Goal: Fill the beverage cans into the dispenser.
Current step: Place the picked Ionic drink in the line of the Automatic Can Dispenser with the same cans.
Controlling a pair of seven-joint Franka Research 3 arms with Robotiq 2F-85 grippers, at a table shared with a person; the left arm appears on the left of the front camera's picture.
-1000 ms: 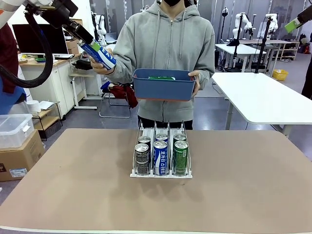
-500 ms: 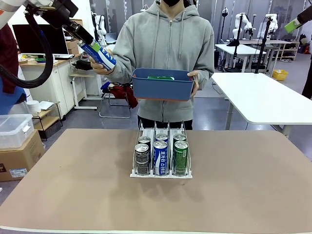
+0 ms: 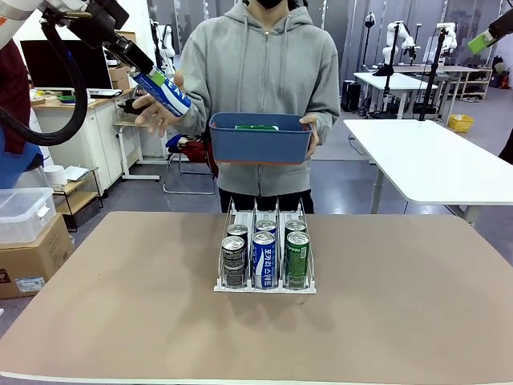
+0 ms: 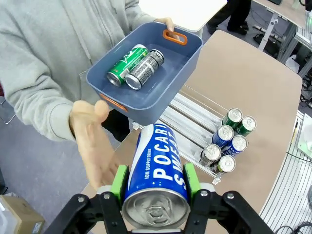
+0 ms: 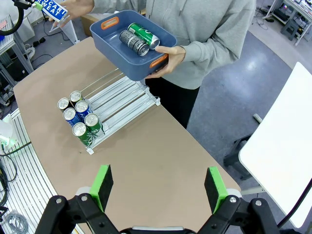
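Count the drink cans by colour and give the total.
Dark grey cans: 3 (two in the rack, one in the tub)
Blue-and-white cans: 3 (two in the rack, one in the left gripper)
Green-and-white cans: 3 (two in the rack, one in the tub)
Total: 9

**Hand lets go of the can, tub slides over**

You see the person's hand (image 3: 152,112) open up. Its fingers were wrapped around the blue-and-white can (image 3: 166,91) a moment ago and now spread flat just beside it. The person shifts toward the robot's left, and the blue tub (image 3: 260,146) they carry moves with them, sitting a little further left than before.
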